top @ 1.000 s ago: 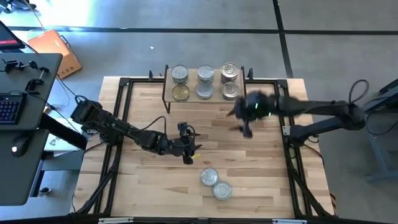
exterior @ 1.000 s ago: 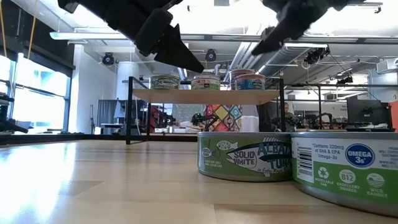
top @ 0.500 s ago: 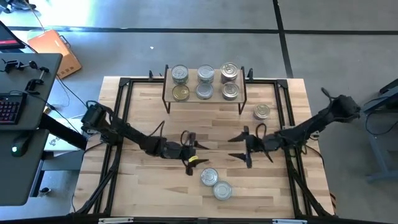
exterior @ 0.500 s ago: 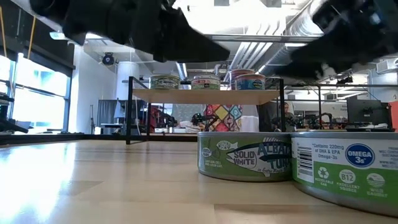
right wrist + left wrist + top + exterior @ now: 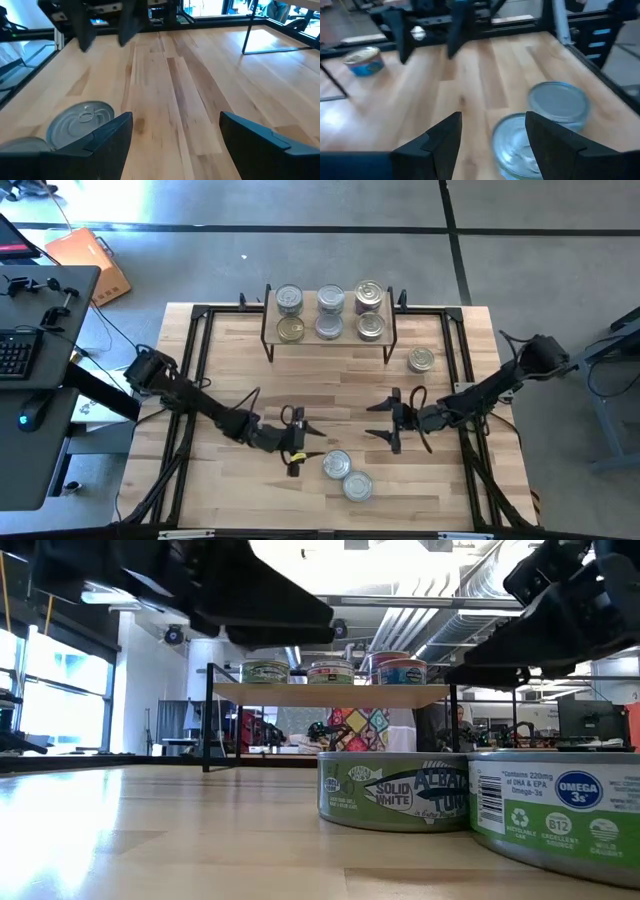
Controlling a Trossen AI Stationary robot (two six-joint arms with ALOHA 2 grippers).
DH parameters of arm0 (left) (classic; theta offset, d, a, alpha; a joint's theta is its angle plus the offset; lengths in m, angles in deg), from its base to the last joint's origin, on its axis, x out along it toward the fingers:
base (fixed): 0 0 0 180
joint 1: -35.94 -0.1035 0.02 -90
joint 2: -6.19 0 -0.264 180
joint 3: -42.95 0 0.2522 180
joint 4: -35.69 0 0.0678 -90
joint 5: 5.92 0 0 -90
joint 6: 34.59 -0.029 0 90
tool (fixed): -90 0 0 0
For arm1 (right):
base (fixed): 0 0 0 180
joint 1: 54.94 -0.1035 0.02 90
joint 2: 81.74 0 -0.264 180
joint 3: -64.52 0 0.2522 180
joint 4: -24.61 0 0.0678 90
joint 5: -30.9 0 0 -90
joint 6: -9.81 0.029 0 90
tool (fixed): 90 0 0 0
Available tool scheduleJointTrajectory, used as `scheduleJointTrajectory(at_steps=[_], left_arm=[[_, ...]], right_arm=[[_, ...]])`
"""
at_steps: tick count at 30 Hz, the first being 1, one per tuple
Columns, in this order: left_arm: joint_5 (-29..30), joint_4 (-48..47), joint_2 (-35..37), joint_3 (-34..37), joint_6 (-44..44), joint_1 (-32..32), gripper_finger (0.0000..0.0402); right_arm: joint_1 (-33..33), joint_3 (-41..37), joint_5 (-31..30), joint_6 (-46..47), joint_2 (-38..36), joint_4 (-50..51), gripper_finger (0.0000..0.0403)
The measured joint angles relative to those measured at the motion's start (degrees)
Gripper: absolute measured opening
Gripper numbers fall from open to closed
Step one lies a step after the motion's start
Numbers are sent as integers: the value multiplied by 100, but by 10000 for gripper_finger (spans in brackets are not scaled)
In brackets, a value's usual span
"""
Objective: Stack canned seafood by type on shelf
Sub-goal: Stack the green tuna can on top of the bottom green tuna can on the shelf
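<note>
high view: the right gripper (image 5: 386, 421) had swung down from beside the shelf (image 5: 328, 340) to hover low over the counter (image 5: 230, 370), jaws apart and empty. it had left a lone tin (image 5: 421, 360) on the counter just right of the shelf. the left gripper (image 5: 297, 442) had eased nearer the two loose tins (image 5: 347, 475) at the front, jaws apart and empty. six stacks of canned seafood (image 5: 329, 313) stood on the shelf (two rows of three).

low view: both arms hung dark above the two front tins (image 5: 392, 790), not touching them.

left wrist view: the left fingers (image 5: 547, 137) framed the nearer tin (image 5: 516, 152), so a pick there looked imminent.

right wrist view: the right fingers (image 5: 107, 132) faced the same pair (image 5: 81, 120) from the opposite side; three tins appeared still unshelved.
</note>
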Motion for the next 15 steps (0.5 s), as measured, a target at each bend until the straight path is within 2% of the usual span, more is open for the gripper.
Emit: scheduleJointTrajectory(at_steps=[5, 10, 13, 15], left_arm=[[-515, 0, -163, -1, 336, 81, 211], [-393, 16, -230, -5, 701, -49, 211], [-292, 22, -234, -4, 830, -171, 211], [-278, 25, -234, -4, 803, -232, 211]], right_arm=[[26, 56, -43, 2, 141, 5, 291], [4, 59, -855, 245, -159, 338, 291], [5, 59, -1308, 579, -722, 1276, 291], [49, 153, -1435, 1057, -1229, 2388, 291]])
